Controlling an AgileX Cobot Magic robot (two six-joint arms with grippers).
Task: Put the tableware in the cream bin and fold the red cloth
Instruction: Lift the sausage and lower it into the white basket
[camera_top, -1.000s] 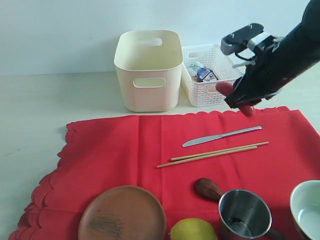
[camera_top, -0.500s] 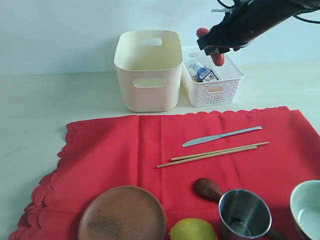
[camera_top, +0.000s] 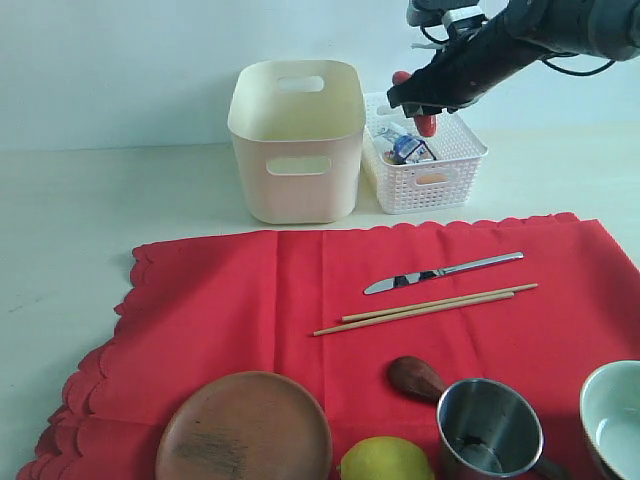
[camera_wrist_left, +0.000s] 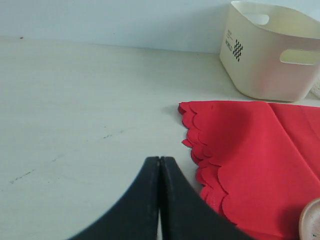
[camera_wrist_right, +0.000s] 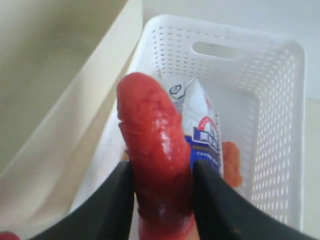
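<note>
The red cloth (camera_top: 300, 310) lies spread flat on the table. On it rest a silver knife (camera_top: 440, 272), chopsticks (camera_top: 425, 308), a dark wooden spoon (camera_top: 415, 377), a steel cup (camera_top: 490, 428), a brown plate (camera_top: 245, 428) and a pale bowl (camera_top: 612, 420). The cream bin (camera_top: 297, 140) stands behind the cloth. My right gripper (camera_top: 418, 100) hangs over the white lattice basket (camera_top: 440, 175), shut on a red toy sausage (camera_wrist_right: 155, 150). Over bare table beside the cloth's scalloped corner (camera_wrist_left: 200, 145), my left gripper (camera_wrist_left: 160, 165) is shut with nothing in it.
A milk carton (camera_wrist_right: 202, 125) and an orange toy food (camera_wrist_right: 231, 162) lie in the lattice basket. A yellow lemon (camera_top: 385, 460) sits at the cloth's front edge between plate and cup. Bare table lies left of the cloth.
The right arm has carried the sausage from over the cloth's back edge leftward to above the lattice basket. Nothing else has moved.
</note>
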